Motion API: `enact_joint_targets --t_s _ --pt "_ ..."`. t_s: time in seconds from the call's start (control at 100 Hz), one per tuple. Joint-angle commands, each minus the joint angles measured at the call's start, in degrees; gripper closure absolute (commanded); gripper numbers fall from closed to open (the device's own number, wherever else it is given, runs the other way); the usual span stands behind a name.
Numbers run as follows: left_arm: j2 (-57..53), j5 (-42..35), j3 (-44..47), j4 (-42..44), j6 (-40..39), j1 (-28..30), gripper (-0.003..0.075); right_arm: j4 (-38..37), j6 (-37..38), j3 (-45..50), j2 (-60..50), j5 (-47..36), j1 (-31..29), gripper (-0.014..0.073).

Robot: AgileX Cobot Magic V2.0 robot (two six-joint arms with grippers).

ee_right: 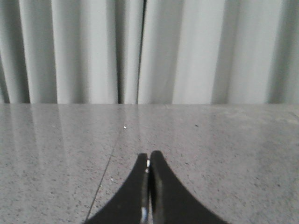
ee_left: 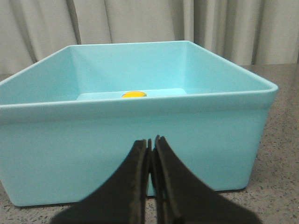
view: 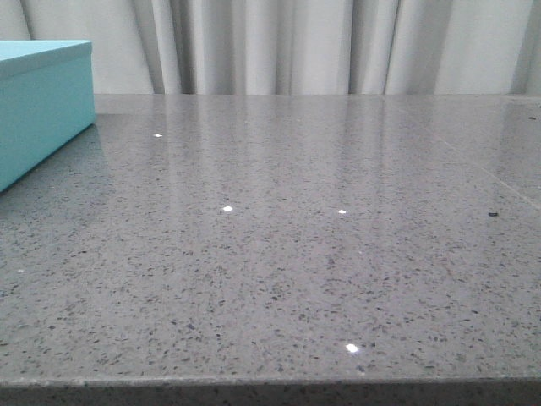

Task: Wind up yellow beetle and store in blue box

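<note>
The blue box (view: 38,106) stands at the far left of the table in the front view. In the left wrist view the box (ee_left: 140,140) fills the frame, and a small glossy yellow rounded top, the yellow beetle (ee_left: 134,94), shows inside it just over the near rim. My left gripper (ee_left: 152,142) is shut and empty, low over the table just outside the box's near wall. My right gripper (ee_right: 149,156) is shut and empty, low over bare table. Neither gripper shows in the front view.
The grey speckled stone table (view: 279,254) has its front edge along the bottom of the front view. A thin seam (ee_right: 105,175) runs across the tabletop. Pale pleated curtains (view: 296,42) hang behind the table.
</note>
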Motion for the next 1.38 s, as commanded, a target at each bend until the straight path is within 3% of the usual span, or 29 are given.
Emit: enact_joint_targets --t_s 0.0,0.15,1.37 --pt "-1.89 -4.14 1.19 -0.46 -0.57 -0.35 0.0738 0.20 0.60 -0.54 -0.75 -0.35 -2.19 0.0661" --pt "-1.89 -4.14 1.19 -0.46 -0.57 -0.35 0.0739 0.20 0.60 -0.54 -5.02 4.91 -2.95 0.0661" --pt "-1.78 -4.14 1.19 -0.46 -0.57 -0.35 0.0738 0.20 0.60 -0.52 -4.79 4.18 -2.95 0.0661"
